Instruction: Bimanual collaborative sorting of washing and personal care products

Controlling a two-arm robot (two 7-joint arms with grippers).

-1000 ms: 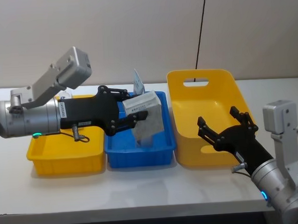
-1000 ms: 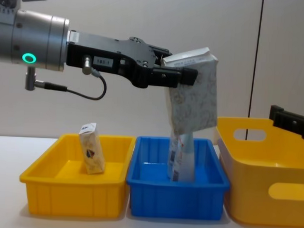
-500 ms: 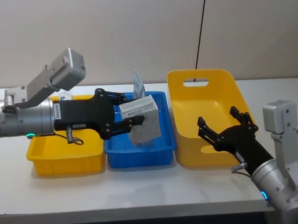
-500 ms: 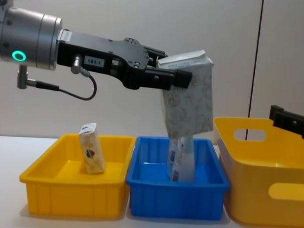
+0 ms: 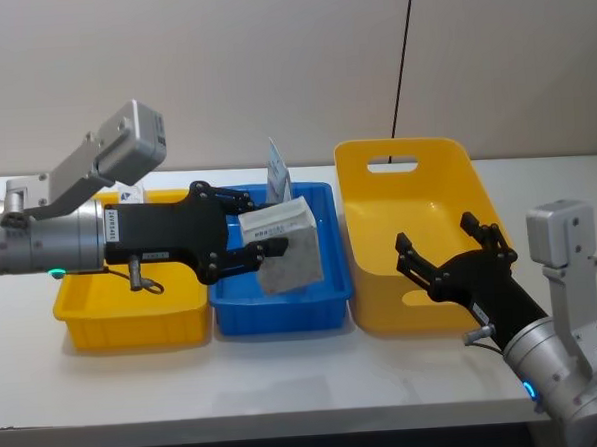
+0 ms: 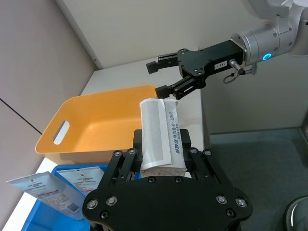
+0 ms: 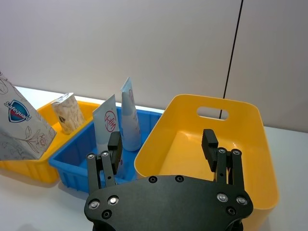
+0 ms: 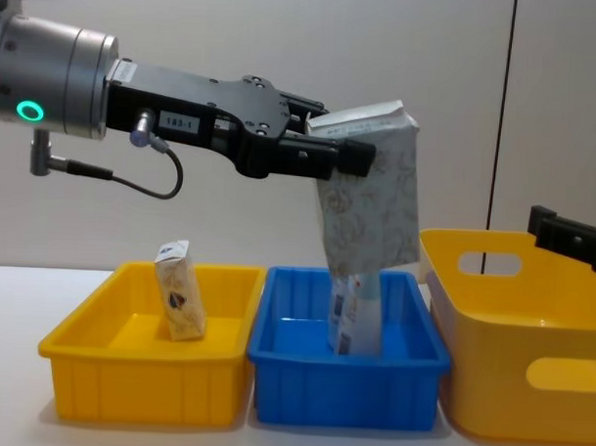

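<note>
My left gripper [image 5: 261, 235] is shut on the top of a big grey-white speckled pack [image 5: 290, 254], which hangs tilted above the blue bin [image 5: 279, 320]. From the side, the pack [image 8: 372, 211] has its lower end at the height of the blue bin's [image 8: 346, 391] rim. Two tall pale-blue-and-white pouches [image 8: 353, 318] stand in that bin behind it. A small cream pack [image 8: 178, 302] stands in the small yellow bin [image 8: 141, 384]. My right gripper [image 5: 450, 251] is open over the front of the large yellow basket [image 5: 383, 309], holding nothing.
The three containers stand side by side on the white table [image 5: 287, 384]. The large yellow basket [image 7: 250, 159] has nothing in it. A thin dark seam runs down the wall behind. There is free table in front of the bins.
My left gripper has drawn back to the left and slightly down with the speckled pack. The right arm has not moved.
</note>
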